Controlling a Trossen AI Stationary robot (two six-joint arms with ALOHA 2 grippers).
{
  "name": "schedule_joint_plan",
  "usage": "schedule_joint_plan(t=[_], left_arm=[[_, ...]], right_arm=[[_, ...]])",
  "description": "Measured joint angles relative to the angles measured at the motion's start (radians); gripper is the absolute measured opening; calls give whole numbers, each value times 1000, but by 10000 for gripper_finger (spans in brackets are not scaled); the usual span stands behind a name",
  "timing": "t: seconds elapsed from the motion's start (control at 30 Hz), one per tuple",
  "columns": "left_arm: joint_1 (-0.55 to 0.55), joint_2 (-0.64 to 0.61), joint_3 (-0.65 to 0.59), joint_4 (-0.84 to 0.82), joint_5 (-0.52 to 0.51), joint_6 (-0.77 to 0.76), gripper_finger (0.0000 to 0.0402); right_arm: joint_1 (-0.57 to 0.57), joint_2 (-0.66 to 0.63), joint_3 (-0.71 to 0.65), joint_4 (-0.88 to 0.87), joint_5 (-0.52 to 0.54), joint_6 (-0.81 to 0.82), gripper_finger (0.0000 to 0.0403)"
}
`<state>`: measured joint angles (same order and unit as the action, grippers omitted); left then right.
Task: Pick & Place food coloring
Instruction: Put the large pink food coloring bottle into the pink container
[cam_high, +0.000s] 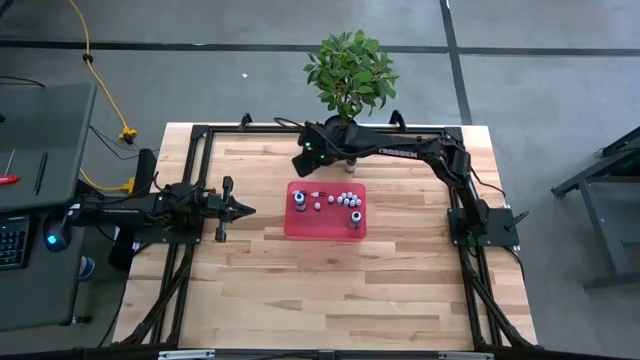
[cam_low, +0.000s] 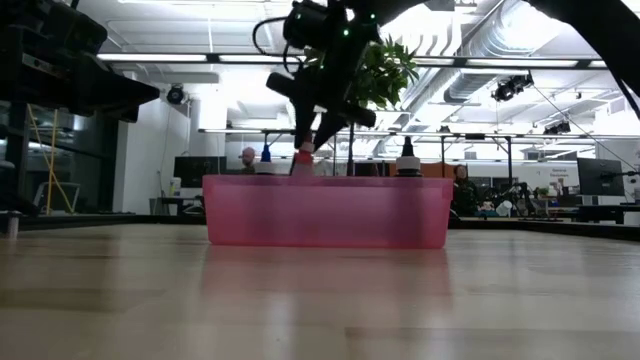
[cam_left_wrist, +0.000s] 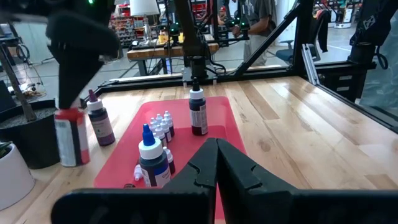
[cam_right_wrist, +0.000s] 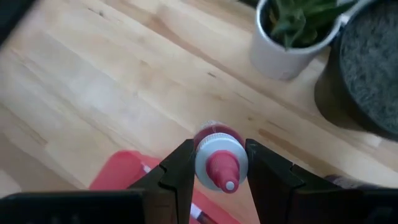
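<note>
Right end effector (cam_right_wrist: 214, 171) grasps red bottle (cam_right_wrist: 217, 160) above tray (cam_high: 325, 228), beside plant pot (cam_right_wrist: 283, 43).

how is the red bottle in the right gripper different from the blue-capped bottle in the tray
The red bottle has a red tip and red body and is clamped in the right gripper, at the red tray's far edge. The blue-capped bottle has a blue tip and dark body and stands free and upright in the tray. Both have whitish caps.
</note>
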<state>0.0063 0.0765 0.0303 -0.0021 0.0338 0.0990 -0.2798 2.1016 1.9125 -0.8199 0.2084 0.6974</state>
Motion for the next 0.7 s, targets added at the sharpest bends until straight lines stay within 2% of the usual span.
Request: schedule_joint_plan(t=[0.47, 0.7], left_arm=[[0, 0, 0, 0, 0, 0, 0], [0, 0, 0, 0, 0, 0, 0]], right_arm=[[65, -141, 0, 8, 27, -25, 119], [118, -187, 0, -18, -9, -26, 119]])
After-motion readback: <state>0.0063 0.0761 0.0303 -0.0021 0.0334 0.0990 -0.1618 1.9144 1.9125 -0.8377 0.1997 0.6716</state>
